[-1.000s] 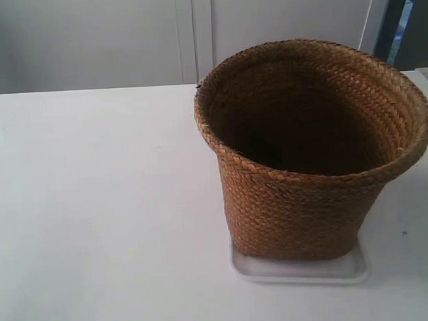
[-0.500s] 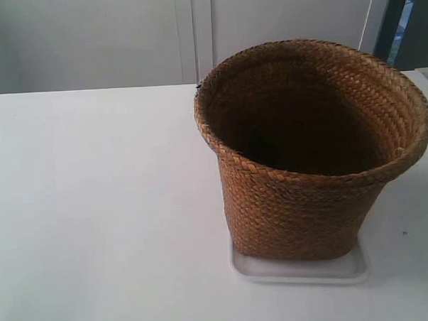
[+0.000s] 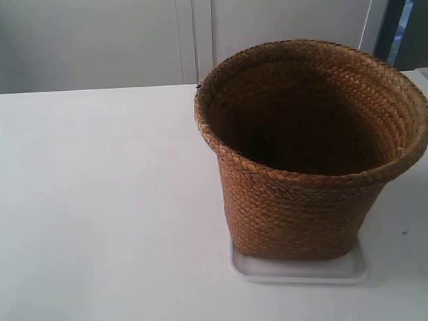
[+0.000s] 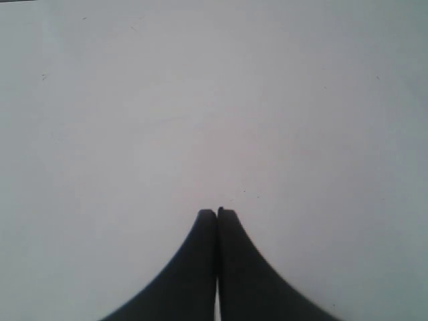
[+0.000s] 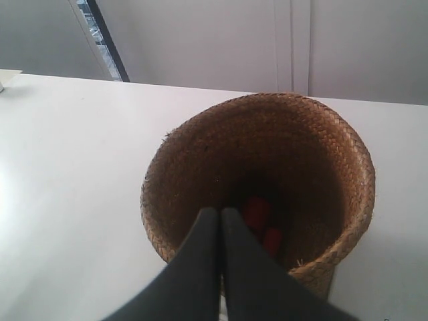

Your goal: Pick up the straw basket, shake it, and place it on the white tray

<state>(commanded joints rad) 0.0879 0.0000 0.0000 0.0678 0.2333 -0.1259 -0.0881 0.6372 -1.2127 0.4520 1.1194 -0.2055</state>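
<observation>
I see the straw basket (image 3: 301,213) standing upright on the white tray (image 3: 297,272). Its base sits on the tray, and its mouth is wider than the tray. Only a thin white edge of the tray peeks out from under the basket on the near side. The basket is brown and woven, with a braided rim, and it is dark inside. In my right wrist view I can see two small red things (image 5: 256,212) down at the bottom of the basket. I cannot tell what they are.

My right gripper (image 5: 220,210) points toward the basket's mouth with its two dark fingers pressed together and nothing between them. I cannot tell if it touches the basket's rim.

The basket and tray sit on a white table (image 3: 95,208). My left gripper (image 4: 217,212) is over a bare part of the table, with its fingers pressed together too and nothing in them.

Behind the basket there are pale grey panels (image 3: 123,36).
</observation>
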